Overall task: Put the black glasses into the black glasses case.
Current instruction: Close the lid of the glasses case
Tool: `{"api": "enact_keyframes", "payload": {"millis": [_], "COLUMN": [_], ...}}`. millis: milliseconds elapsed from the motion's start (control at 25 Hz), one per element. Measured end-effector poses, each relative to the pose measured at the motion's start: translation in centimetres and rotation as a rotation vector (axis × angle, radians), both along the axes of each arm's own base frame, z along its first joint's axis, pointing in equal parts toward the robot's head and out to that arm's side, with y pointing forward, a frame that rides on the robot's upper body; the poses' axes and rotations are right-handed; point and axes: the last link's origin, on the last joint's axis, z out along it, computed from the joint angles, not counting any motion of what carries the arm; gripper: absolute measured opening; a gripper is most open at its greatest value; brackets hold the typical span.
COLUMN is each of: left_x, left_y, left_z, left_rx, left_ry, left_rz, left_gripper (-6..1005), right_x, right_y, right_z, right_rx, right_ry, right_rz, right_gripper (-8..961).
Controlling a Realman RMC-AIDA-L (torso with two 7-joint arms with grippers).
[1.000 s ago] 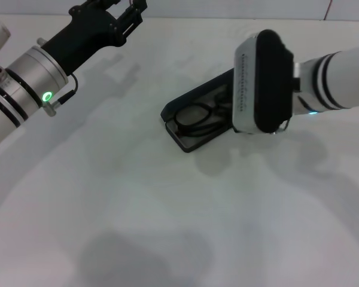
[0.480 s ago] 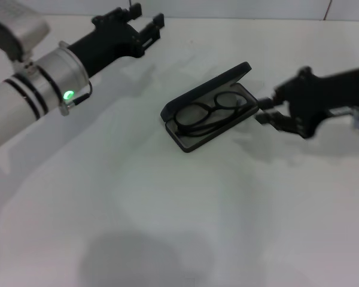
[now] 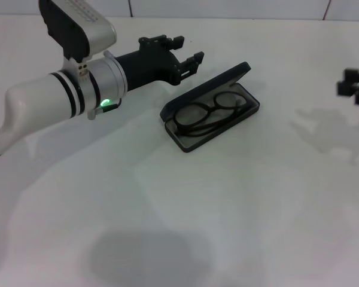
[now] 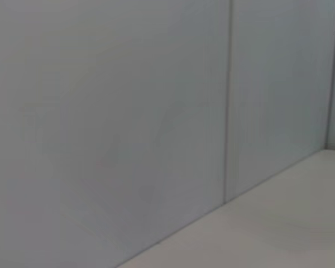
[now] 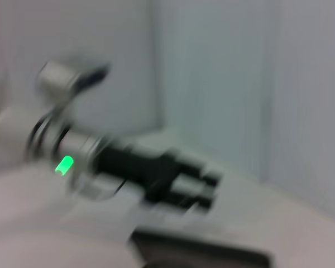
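The black glasses case (image 3: 183,142) lies open in the middle of the table, its lid (image 3: 206,88) raised at the far side. The black glasses (image 3: 206,113) rest folded inside it on the grey lining. My left gripper (image 3: 185,52) hovers just behind and left of the lid, open and empty. It also shows in the right wrist view as the left gripper (image 5: 196,188) above the case's edge (image 5: 201,254). My right gripper (image 3: 357,87) is at the far right edge of the head view, well away from the case and partly cut off.
The white table (image 3: 179,215) stretches around the case with nothing else on it. A pale wall (image 4: 128,111) with a vertical seam fills the left wrist view and stands along the table's far edge.
My right arm has pulled away from the case to the far right edge. My left arm has swung right, bringing its gripper close behind the case lid. The glasses stay in the case.
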Motion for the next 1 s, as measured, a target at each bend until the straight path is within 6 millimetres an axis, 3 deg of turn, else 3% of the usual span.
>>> {"api": "enact_keyframes", "payload": {"millis": [200,400,1000], "left_x": [0.1,0.2,-0.5], "left_y": [-0.3,-0.4,-2.6], "left_z": [-0.5,-1.2,-3.0], "left_rx": [-0.041,-0.074,-0.164], "left_ry": [0.034,0.075,0.155], "left_rz": [-0.017,-0.023,-0.096], "left_gripper": [541,541,542], "right_x": [1.5,1.2,1.6], "right_y": [0.2,0.3,-0.1], "right_z": [0.5,-0.1,-0.2], "right_rx": [0.053,0.037,0.033], "right_ry": [0.075,0.070,0.076], "right_rz": [-0.080,-0.074,-0.083], "right_gripper": [239,459,561]}}
